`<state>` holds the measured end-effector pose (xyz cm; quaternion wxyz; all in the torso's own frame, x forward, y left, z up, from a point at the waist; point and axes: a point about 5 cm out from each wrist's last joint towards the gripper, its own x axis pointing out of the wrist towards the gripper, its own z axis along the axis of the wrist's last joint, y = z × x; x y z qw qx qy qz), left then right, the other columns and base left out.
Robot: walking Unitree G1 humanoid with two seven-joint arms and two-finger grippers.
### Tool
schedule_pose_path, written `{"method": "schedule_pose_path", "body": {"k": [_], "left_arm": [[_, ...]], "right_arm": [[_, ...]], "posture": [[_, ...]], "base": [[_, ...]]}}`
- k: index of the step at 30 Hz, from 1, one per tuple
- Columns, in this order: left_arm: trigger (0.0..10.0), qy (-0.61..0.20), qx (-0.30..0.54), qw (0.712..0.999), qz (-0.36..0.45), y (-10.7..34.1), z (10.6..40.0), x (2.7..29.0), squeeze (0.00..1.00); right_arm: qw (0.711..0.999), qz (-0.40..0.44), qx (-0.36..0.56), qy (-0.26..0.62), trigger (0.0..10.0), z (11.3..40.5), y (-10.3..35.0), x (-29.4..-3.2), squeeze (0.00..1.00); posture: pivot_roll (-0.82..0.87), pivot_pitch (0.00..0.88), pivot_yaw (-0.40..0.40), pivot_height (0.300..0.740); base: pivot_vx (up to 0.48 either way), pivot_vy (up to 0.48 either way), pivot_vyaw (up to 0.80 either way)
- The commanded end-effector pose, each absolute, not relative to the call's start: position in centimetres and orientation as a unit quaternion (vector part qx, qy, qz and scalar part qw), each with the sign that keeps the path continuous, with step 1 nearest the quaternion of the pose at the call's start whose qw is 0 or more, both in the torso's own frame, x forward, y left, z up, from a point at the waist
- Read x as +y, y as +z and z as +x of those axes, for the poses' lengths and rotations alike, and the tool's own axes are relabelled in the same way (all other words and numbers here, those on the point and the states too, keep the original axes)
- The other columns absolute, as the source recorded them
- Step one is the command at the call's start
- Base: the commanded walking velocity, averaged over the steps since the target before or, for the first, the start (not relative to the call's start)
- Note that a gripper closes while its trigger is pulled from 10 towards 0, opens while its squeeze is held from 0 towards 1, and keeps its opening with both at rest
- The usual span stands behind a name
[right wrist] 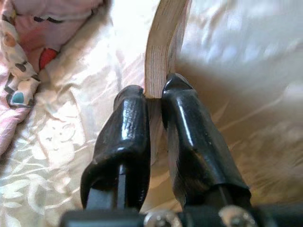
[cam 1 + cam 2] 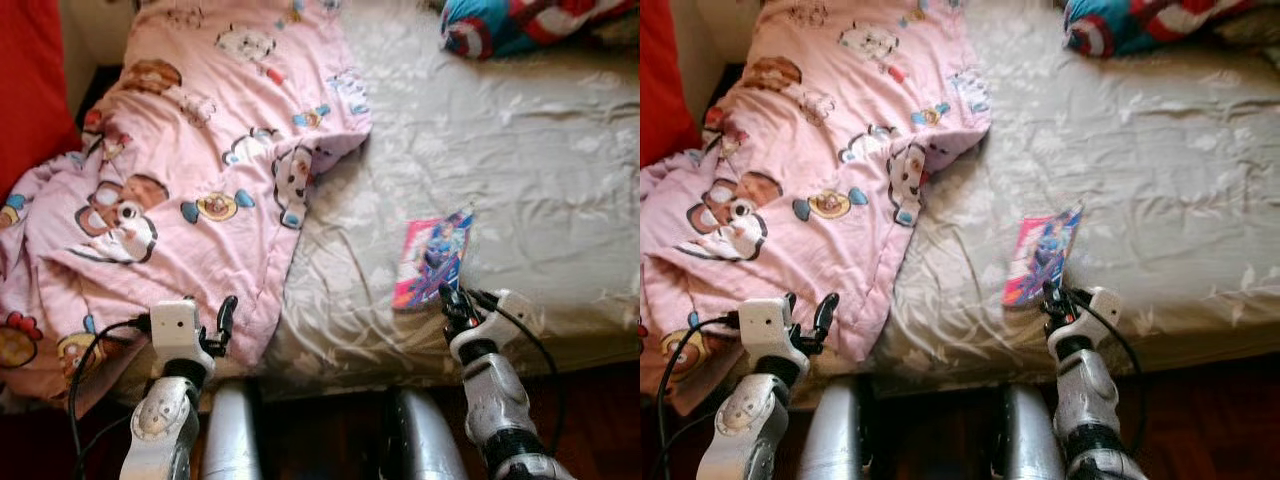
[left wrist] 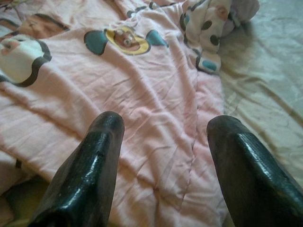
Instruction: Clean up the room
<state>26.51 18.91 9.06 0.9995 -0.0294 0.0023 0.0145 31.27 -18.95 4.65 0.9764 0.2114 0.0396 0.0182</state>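
Note:
A thin book with a bright pink and blue cover is held up above the grey bed sheet near the bed's front edge. My right gripper is shut on the book's near edge; in the right wrist view the pages' edge rises from between the two black fingers. A pink cartoon-print blanket covers the bed's left half and hangs over the front. My left gripper is open just above the blanket's front part, its fingers apart with pink cloth between them in the left wrist view.
A blue, red and white cushion lies at the bed's far right. A red surface stands at the left beyond the blanket. Dark wooden floor runs below the bed's front edge, beside my silver legs.

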Motion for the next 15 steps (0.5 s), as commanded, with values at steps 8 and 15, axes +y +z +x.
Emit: {"method": "schedule_pose_path", "body": {"k": [8,15], "left_arm": [[10.0,0.021,0.02,0.997,-0.064,7.8,27.2,19.0,0.0],[10.0,0.039,0.035,0.996,-0.078,6.5,26.9,20.1,0.0]], "right_arm": [[0.993,0.114,-0.001,0.008,10.0,30.9,6.1,-19.9,0.0],[0.996,0.09,0.016,0.022,10.0,30.2,5.5,-18.9,0.0]], "posture": [[0.02,0.051,-0.039,0.591],[0.02,0.032,-0.047,0.631]], "base": [[0.0,0.0,0.0],[0.0,0.0,0.0]]}}
